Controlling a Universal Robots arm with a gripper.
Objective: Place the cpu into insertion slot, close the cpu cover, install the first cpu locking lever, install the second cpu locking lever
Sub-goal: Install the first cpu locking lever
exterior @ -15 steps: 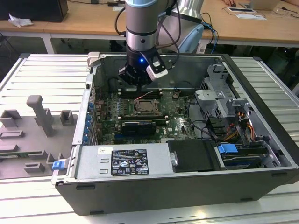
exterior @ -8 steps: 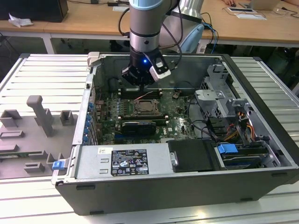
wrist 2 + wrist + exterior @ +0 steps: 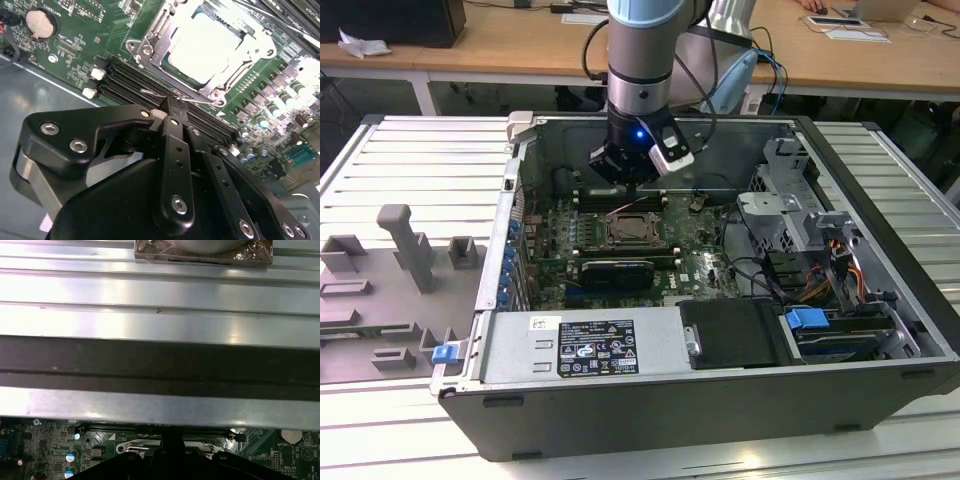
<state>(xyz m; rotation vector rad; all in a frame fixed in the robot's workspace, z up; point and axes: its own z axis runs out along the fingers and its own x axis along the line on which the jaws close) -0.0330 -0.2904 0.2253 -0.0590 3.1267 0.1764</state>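
One thin wire locking lever (image 3: 172,98) lies beside the socket, its end at the fingertips of the gripper (image 3: 172,107), whose fingers are drawn together, with nothing between them. Right of that in the second wrist view, the cpu (image 3: 210,47) sits in its slot with the cpu cover (image 3: 150,35) down around it. Judged springy, stiff and slippery; best gripped at its hooked end.

A ribbed silvery metal panel (image 3: 160,315) is lying across the first wrist view, with a dark band (image 3: 160,367) running just beneath it. Below the band, a green circuit board (image 3: 45,450) is showing, a round coin cell (image 3: 290,436) sitting on it beside small capacitors (image 3: 71,457). The dark pincer (image 3: 172,452) is hanging over the board, its fingers closed.
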